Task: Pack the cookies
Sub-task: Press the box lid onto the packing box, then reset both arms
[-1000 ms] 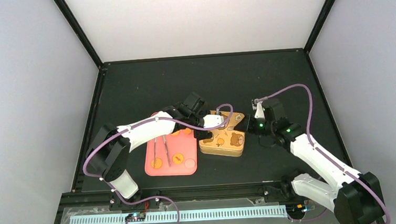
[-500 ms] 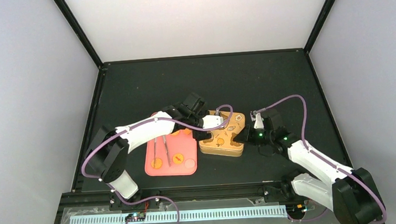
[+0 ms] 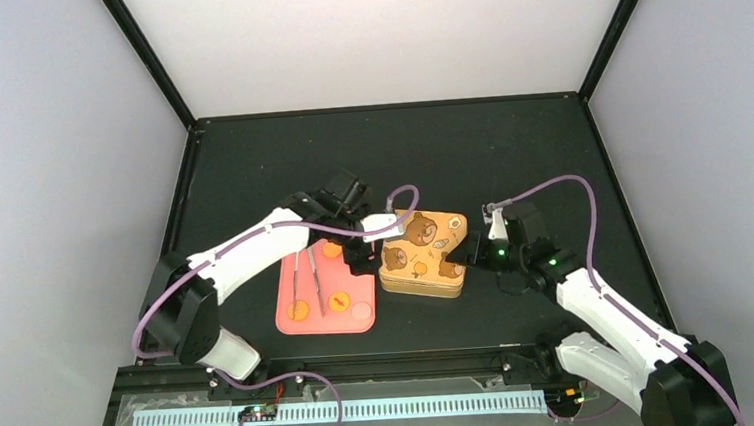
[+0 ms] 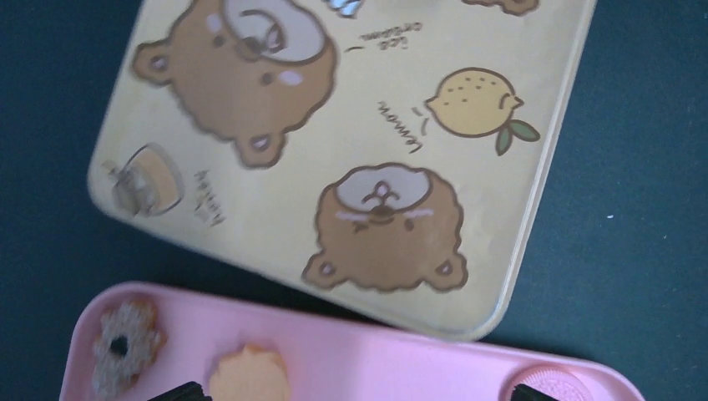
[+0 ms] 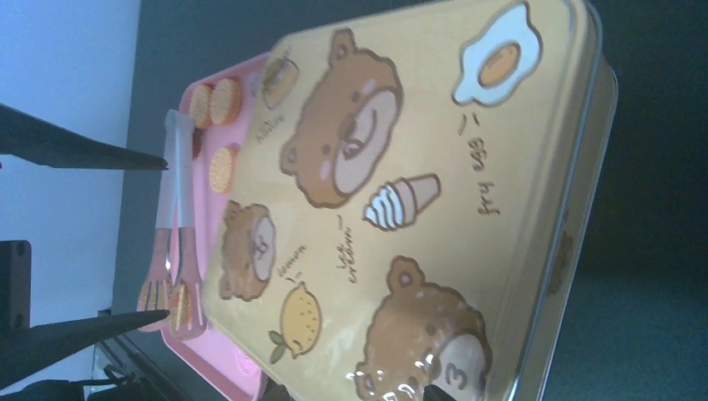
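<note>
Top view, left to right. Pink tray (image 3: 326, 324) lies on the black table (image 3: 251, 182), left of centre. The cookies (image 3: 339, 301) are on this tray: mostly orange-golden rounds scattered over it, one pale one at the near right corner; the left wrist view shows one darker, with a hole in its middle. Metal tongs (image 3: 315, 282) lie lengthwise on the tray's left half, tips toward the near edge, a cookie at the tips. Left gripper (image 3: 361, 262) hangs over the tray's right edge, at the gap between tray and tin; its wrist view shows the two fingertips far apart, jaws wide, holding nothing. Yellow tin (image 3: 426, 260) sits just right of the tray, a thin strip of table between them, lid on, printed with bears, a lemon, an ice cream, a fried egg. Right gripper (image 3: 459, 255) is at the tin's right edge, jaws partly open, empty; contact with the tin cannot be told
</note>
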Robot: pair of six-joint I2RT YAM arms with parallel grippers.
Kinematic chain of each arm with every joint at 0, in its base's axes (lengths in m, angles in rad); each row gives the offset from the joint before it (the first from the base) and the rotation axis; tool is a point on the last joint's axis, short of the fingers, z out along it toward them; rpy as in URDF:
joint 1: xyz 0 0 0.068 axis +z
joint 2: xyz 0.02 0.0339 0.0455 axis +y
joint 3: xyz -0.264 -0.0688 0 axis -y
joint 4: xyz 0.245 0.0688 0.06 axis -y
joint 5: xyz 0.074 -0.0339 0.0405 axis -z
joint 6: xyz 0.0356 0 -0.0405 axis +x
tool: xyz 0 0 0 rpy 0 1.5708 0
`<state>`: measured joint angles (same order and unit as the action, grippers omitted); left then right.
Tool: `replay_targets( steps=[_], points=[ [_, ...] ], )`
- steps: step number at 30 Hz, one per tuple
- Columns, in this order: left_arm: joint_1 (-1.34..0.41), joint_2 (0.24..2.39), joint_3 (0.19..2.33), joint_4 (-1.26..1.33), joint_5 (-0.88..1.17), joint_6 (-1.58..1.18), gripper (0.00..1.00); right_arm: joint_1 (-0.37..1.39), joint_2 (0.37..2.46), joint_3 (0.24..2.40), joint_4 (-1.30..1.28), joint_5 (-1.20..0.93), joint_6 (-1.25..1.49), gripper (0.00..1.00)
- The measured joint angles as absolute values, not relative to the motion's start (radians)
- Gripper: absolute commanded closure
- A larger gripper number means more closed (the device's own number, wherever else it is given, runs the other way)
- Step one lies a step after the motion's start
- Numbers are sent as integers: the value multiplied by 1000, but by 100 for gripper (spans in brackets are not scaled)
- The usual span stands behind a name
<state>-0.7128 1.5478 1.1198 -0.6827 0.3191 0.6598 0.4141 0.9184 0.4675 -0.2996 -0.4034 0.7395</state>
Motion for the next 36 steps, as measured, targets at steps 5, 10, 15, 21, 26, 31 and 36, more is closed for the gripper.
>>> replay_targets(
  steps=[5,10,15,21,26,31,36],
  points=[
    [-635,1467,1121,-715,324,631,1,414,878,517,-331,-392,731,50],
    [-547,1388,1125,-731,323,616,1,414,859,571,-368,-369,710,18],
    [-414,1298,1116,-698,287,589,1,414,846,692,-419,-225,641,0],
    [-210,1192,999,-503,196,517,1,414,824,756,-416,116,547,0],
    [-80,1159,806,-323,164,496,1,413,761,610,-289,443,439,0],
    [72,1211,685,-163,265,410,1,405,713,328,-37,687,260,0],
    [187,1229,569,91,374,266,1,364,741,218,186,799,147,0]
  ],
)
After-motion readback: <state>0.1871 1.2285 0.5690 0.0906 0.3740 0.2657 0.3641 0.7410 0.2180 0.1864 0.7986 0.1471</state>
